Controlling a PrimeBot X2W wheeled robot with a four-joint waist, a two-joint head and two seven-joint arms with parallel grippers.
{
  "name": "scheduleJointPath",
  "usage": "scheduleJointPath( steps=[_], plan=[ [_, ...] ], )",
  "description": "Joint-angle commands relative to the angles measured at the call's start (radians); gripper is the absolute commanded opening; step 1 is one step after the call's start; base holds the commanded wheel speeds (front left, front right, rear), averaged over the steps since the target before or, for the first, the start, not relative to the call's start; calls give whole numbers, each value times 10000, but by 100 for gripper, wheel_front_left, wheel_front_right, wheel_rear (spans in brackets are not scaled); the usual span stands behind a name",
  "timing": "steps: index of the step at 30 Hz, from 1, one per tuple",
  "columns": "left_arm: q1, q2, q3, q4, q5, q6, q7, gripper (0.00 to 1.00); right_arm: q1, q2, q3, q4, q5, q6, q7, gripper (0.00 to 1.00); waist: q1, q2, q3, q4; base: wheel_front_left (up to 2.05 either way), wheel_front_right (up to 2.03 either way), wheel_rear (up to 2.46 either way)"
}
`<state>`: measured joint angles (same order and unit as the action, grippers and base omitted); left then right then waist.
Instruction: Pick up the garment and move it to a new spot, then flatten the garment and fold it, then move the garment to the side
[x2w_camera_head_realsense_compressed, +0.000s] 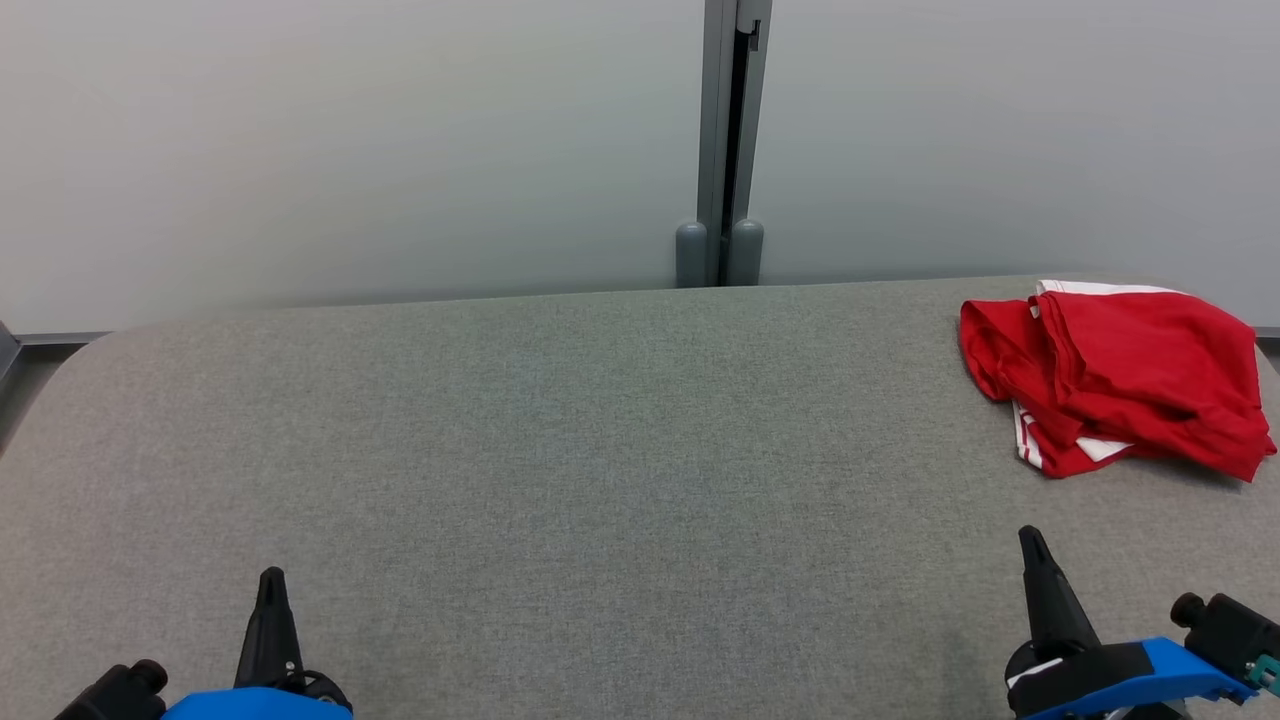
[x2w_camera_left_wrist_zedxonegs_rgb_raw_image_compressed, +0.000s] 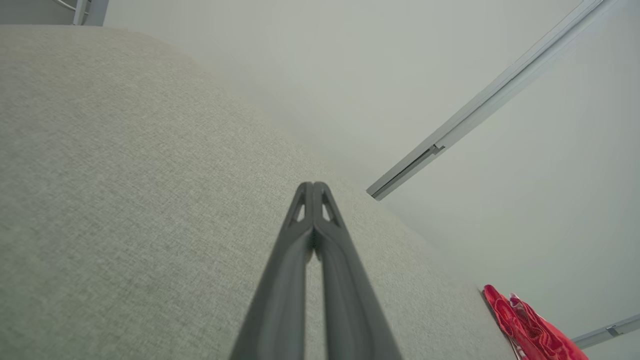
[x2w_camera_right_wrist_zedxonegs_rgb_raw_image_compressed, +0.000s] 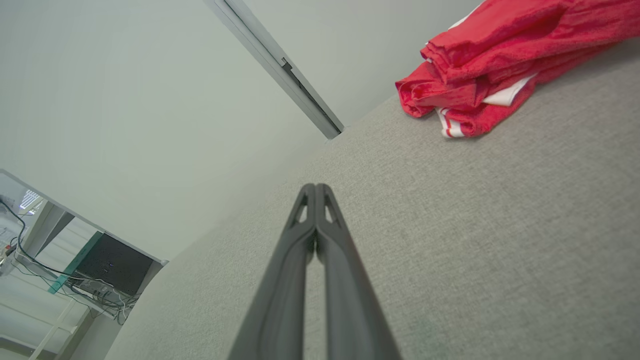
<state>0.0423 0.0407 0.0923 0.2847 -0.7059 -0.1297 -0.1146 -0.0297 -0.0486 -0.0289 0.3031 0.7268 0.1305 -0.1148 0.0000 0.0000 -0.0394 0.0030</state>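
Two dark tools rise from the bottom edge of the head view, and both are cut off there: of the left tool (x2w_camera_head_realsense_compressed: 271, 585) only a closed point and a bit of blue housing show, of the right tool (x2w_camera_head_realsense_compressed: 1031, 540) a little more. The garment (x2w_camera_head_realsense_compressed: 1115, 375), red with white trim, lies bunched at the far right corner of the grey counter (x2w_camera_head_realsense_compressed: 600, 450). Its folds overlap so much that its kind and shape cannot be made out (a white striped edge peeks out on the near side). The left wrist view crops it to a red sliver at the bottom right corner, and in the right wrist view the top and right edges cut through it.

The right wrist view adds, past the counter's edge at lower left, a dark box (x2w_camera_right_wrist_zedxonegs_rgb_raw_image_compressed: 112, 262) and tangled cables (x2w_camera_right_wrist_zedxonegs_rgb_raw_image_compressed: 107, 299), small and hard to read. The head view gives the counter's whole width and, behind it, an upright grey post (x2w_camera_head_realsense_compressed: 728, 150) between pale wall panels (x2w_camera_head_realsense_compressed: 350, 150); in the wrist views that post is a slanting strip.

Both tools are fully closed, fingertips pressed together, gripping nothing. Each is over bare counter cloth, and whether the tips touch it cannot be told. The right tool is the nearer to the garment yet well apart from it, and the left is far across the counter
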Motion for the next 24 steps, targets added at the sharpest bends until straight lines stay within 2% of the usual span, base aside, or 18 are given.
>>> scheduleJointPath(
  steps=[1,24],
  plan=[
    [-348,77,59,-172,-386,-5,95,0,-300,-18,-68,-180,392,2,94,0,0,0,7,0,0,0,0],
    [-784,95,121,-263,-3305,-8,838,0,-499,-21,-340,-333,3238,3,837,0,0,0,113,-8,0,0,0]
  ],
)
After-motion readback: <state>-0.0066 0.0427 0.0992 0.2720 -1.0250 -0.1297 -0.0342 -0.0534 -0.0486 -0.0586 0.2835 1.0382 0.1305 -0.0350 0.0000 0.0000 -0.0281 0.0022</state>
